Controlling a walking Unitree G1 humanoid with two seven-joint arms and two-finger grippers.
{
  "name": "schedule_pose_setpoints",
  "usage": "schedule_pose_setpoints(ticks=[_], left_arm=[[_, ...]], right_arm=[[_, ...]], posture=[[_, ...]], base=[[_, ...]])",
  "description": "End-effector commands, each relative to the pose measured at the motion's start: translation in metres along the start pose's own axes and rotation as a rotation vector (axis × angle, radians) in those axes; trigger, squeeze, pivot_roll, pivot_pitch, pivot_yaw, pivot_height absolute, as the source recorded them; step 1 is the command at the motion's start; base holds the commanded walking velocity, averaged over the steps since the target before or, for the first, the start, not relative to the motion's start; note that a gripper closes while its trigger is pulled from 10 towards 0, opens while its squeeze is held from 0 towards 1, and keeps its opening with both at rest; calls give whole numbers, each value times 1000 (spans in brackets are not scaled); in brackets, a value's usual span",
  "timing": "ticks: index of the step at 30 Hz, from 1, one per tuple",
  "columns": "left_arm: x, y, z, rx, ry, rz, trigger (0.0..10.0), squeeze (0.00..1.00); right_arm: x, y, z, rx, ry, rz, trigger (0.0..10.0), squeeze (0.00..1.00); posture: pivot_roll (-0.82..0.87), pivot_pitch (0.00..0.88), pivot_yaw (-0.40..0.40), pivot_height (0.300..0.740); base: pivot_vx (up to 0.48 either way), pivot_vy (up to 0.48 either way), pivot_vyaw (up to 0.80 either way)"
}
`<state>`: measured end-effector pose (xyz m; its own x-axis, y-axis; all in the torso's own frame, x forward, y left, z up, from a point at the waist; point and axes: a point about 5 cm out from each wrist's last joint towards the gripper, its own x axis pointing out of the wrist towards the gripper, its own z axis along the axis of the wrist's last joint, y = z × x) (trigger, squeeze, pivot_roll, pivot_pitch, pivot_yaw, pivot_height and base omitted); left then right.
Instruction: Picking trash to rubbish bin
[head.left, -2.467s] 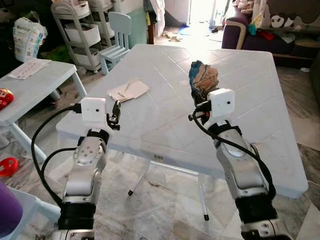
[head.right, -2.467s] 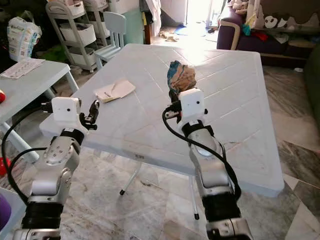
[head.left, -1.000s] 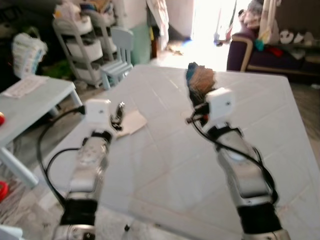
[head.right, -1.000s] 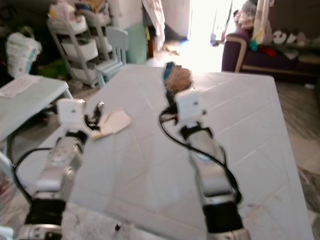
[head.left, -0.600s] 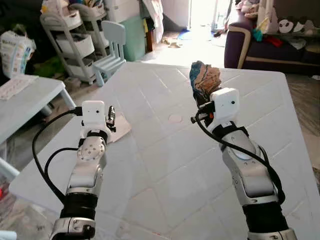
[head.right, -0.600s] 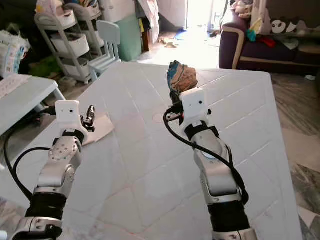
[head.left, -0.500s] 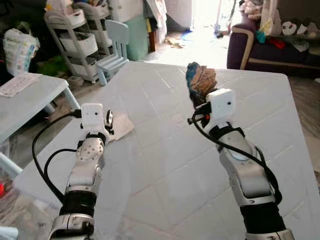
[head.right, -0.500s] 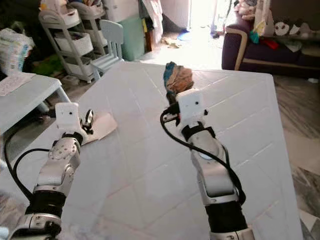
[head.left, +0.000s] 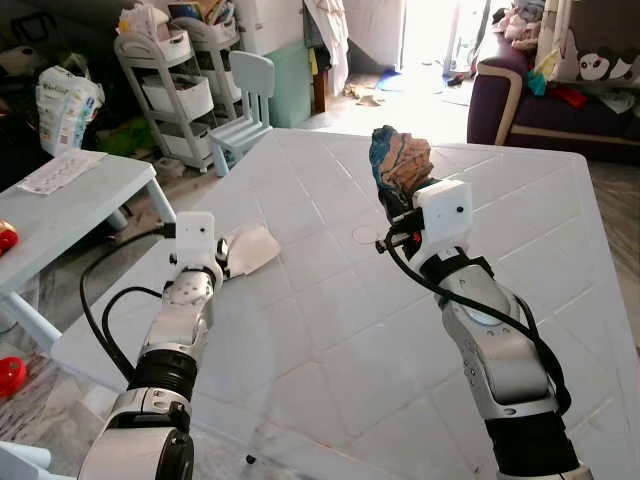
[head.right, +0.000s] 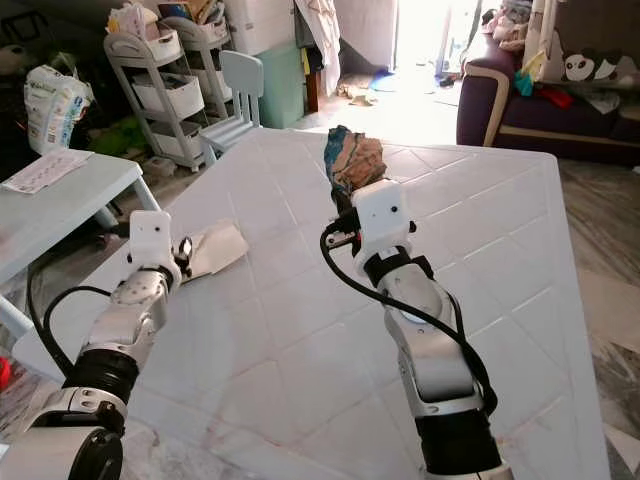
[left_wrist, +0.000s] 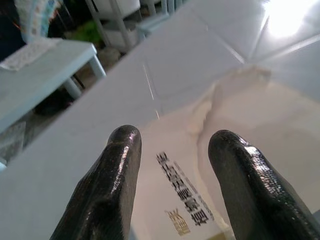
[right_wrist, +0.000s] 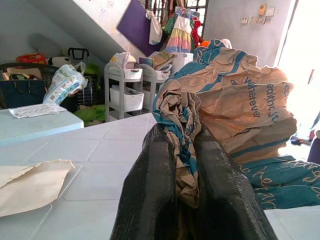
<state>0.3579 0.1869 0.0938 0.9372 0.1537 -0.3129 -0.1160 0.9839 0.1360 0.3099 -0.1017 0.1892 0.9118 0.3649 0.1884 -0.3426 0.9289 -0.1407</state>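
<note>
A crumpled brown and teal paper bag (head.left: 400, 165) is held up over the white table (head.left: 520, 230), my right gripper (right_wrist: 185, 165) shut on it. A flat beige paper (head.left: 250, 247) with printed text lies near the table's left edge. My left gripper (left_wrist: 172, 165) hovers just over that paper (left_wrist: 235, 145), open, its black fingers (left_wrist: 117, 170) straddling the printed end.
A second light table (head.left: 70, 190) with a sheet on it stands to the left. Behind it are a grey trolley shelf (head.left: 180, 90), a small pale chair (head.left: 245, 100) and a purple sofa (head.left: 540, 90) at the back right. A red object (head.left: 10, 375) lies on the floor.
I have walked closer to the table and the view shifted. My left gripper has come down to the beige paper. The right gripper keeps the crumpled bag raised.
</note>
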Motion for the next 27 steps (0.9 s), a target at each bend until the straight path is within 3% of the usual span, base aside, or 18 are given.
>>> schedule_pose_setpoints(ticks=[1,18,19,20,21,22,27], left_arm=[[2,1,0,22,21,-4,10000,0],[-9,2,-31,7,124,-10,10000,0],[-9,2,-32,2,129,-16,8667,0],[-10,2,-33,-1,130,-17,5255,0],[-10,3,-33,-3,132,-16,5255,0],[-11,3,-34,-6,134,-22,0,0],[-15,1,-37,-35,143,-46,0,0]], right_arm=[[1,2,8,5,-26,12,0,0],[4,4,7,8,-20,24,0,0],[5,5,8,6,-22,30,0,0],[5,5,8,5,-23,31,0,0],[5,5,8,4,-23,32,0,0],[5,5,8,4,-22,34,0,0],[5,5,8,2,-20,37,0,0]], posture=[[-131,0,84,740],[-113,0,83,740],[-113,0,83,740],[-112,0,81,740],[-112,0,81,740],[-112,0,81,740],[-112,0,81,740]], base=[[0,0,0],[0,0,0],[0,0,0],[0,0,0],[0,0,0],[0,0,0],[0,0,0]])
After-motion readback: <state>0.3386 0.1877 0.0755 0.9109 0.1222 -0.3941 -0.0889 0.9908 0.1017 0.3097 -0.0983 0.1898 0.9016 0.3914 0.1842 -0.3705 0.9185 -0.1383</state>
